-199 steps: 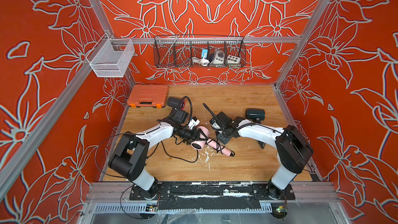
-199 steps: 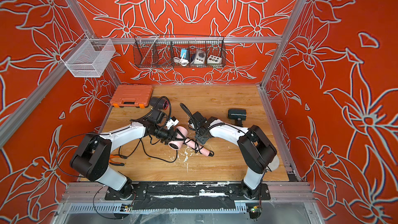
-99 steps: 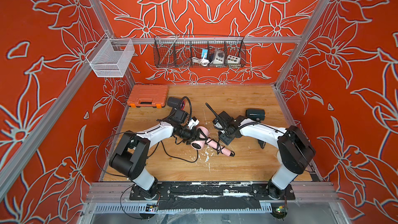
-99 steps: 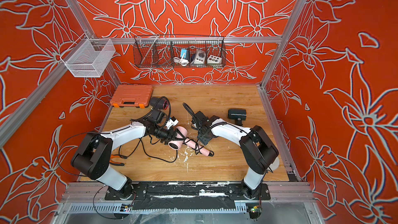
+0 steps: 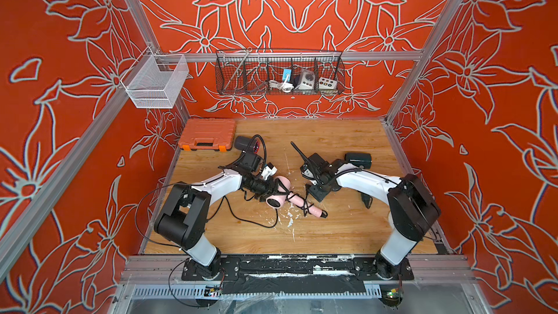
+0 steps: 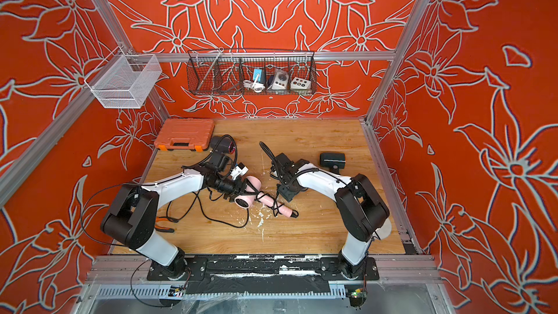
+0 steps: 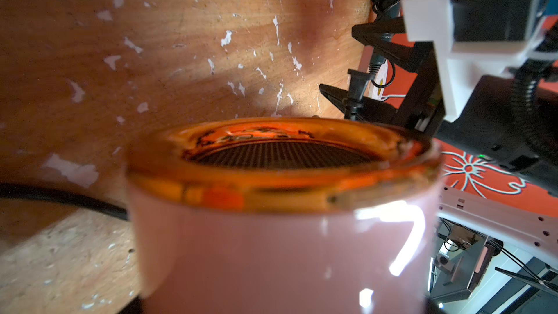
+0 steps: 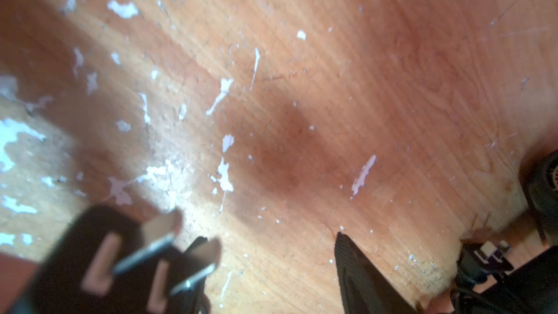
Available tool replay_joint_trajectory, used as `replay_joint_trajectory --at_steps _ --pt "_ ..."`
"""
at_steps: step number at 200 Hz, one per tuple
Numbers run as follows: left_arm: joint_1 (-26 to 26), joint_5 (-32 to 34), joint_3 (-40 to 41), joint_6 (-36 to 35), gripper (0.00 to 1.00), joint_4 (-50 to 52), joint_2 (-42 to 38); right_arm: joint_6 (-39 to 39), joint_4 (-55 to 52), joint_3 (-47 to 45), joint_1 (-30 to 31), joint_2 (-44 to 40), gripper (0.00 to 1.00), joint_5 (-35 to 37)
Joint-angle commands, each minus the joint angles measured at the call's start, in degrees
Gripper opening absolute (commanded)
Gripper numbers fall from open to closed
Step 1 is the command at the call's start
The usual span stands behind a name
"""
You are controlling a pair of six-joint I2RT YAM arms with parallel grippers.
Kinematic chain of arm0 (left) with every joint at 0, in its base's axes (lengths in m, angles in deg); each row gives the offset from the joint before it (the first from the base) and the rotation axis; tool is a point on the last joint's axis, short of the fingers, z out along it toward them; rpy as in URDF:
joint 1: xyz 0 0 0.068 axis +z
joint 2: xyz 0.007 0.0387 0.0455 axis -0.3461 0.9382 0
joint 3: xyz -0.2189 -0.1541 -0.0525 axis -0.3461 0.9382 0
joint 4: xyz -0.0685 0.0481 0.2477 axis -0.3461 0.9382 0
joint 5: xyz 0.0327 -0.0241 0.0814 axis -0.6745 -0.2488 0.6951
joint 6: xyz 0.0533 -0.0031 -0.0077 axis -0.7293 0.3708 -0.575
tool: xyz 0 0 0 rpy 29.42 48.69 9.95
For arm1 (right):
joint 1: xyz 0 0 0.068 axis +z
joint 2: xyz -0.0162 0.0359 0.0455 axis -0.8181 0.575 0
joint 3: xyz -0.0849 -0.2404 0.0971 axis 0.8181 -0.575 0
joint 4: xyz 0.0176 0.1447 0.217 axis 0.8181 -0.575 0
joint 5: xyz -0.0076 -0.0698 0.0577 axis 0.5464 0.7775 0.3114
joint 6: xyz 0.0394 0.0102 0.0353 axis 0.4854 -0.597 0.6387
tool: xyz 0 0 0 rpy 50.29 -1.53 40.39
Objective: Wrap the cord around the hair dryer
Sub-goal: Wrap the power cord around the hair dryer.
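Cord (image 5: 305, 206) is looped a few times round the handle of the pink hair dryer (image 5: 279, 198), which lies at the middle of the table (image 5: 332, 231) with its handle pointing to about four o'clock. My left gripper (image 5: 271, 191) is pressed tight on the dryer's barrel. My right gripper (image 8: 268, 237) sits just at one o'clock of the handle, jaws spread. The plug (image 8: 114, 261) is beside one finger and, as far as the blurred wrist view lets me judge, not pinched.

A long slack loop trails on the wood toward seven o'clock, passing under my left arm. If I pull the next turn, that slack could snag on the arm. With the plug free, the loose turns may slide off the handle's end. The glossy barrel could also twist in my left grip.
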Motion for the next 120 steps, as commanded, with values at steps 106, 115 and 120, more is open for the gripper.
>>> replay_joint_trajectory --at_steps 106,115,120 --pt "0.57 2.92 0.3 0.35 0.0 0.63 0.23 -0.63 -4.52 1.81 -5.43 -4.19 0.71 -3.59" --pt "0.52 2.92 0.26 0.46 0.0 0.63 0.22 -0.64 -4.79 1.64 -5.98 -5.07 0.71 -3.99" --pt "0.52 2.92 0.24 0.51 0.0 0.55 0.17 -0.59 -5.21 1.61 -6.26 -5.63 0.71 -4.25"
